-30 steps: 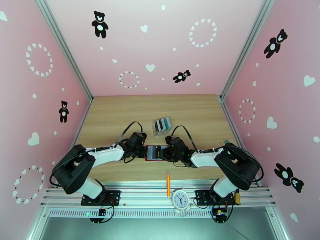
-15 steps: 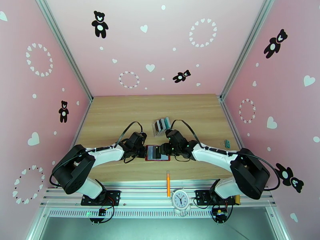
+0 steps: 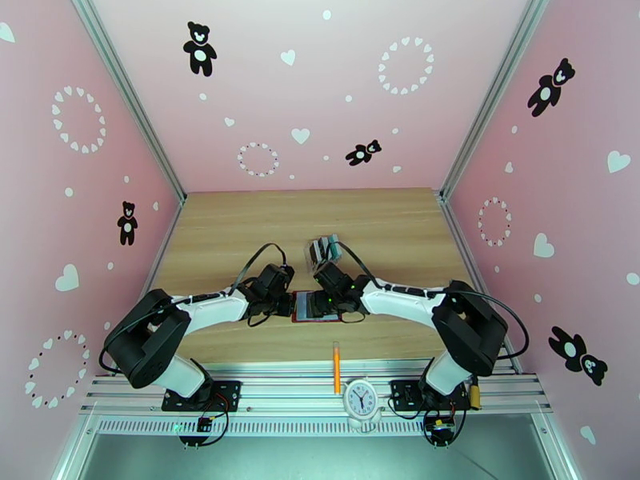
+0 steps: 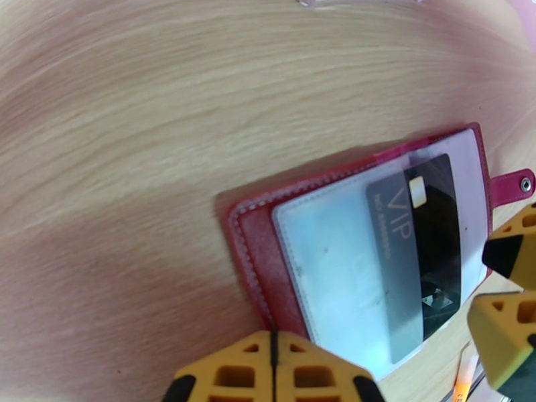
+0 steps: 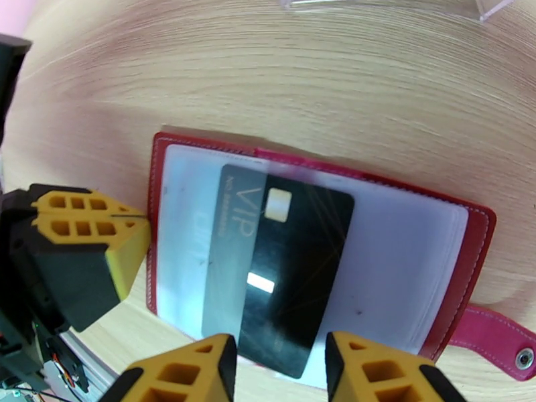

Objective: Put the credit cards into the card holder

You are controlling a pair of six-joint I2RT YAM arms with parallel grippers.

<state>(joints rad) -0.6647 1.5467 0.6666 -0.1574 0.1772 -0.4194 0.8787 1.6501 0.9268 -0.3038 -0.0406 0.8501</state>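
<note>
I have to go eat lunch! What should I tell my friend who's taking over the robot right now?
Left gripper: shut on the left edge of the card holder, which lies open.
Right gripper: open, one finger on each side of the near end of the black VIP card.
Black VIP card: partly slid under a clear pocket, the rest sticking out.
Other cards: standing in the clear rack behind the card holder.
Done: one card started.
Left: push it fully in, then bring the others over.
</note>
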